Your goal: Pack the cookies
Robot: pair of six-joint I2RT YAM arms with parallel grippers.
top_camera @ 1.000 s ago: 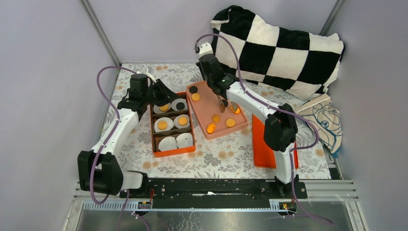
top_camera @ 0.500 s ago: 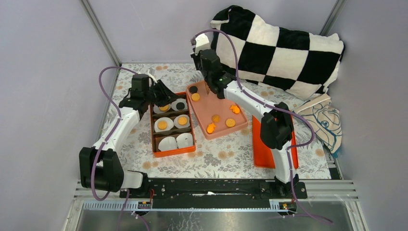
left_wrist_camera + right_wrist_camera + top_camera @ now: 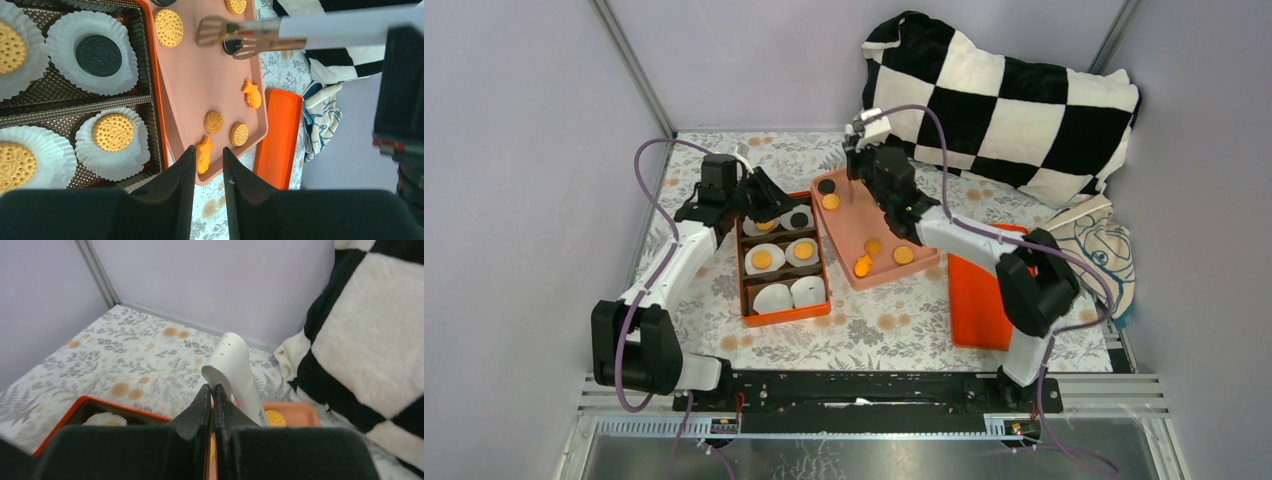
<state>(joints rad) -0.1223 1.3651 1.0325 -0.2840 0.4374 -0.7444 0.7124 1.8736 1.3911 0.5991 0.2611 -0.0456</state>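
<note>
Golden cookies [image 3: 903, 255] and black cookies [image 3: 826, 186] lie on the pink tray [image 3: 854, 225]. Beside it an orange box [image 3: 781, 318] holds white paper cups; several carry a cookie [image 3: 113, 132], one of them a black cookie [image 3: 99, 48]. My right gripper [image 3: 210, 388] is shut on the white handle of tongs [image 3: 235, 365]. Over the tray's far end, the tongs' gold tips [image 3: 240, 37] hang apart above a small dark disc [image 3: 231, 46], seemingly a black cookie. My left gripper [image 3: 208, 150] hovers over the box's far end [image 3: 769, 195], open, with nothing between its fingers.
An orange lid [image 3: 974, 300] lies right of the tray. A black-and-white checked pillow [image 3: 1004, 100] fills the back right, and a printed cloth bag [image 3: 1099, 250] lies at the right edge. Grey walls close in the left and back sides of the flowered table.
My right arm has lifted the tongs from the tray's middle and swung them toward its far end, its elbow moving right. The left arm has hardly moved.
</note>
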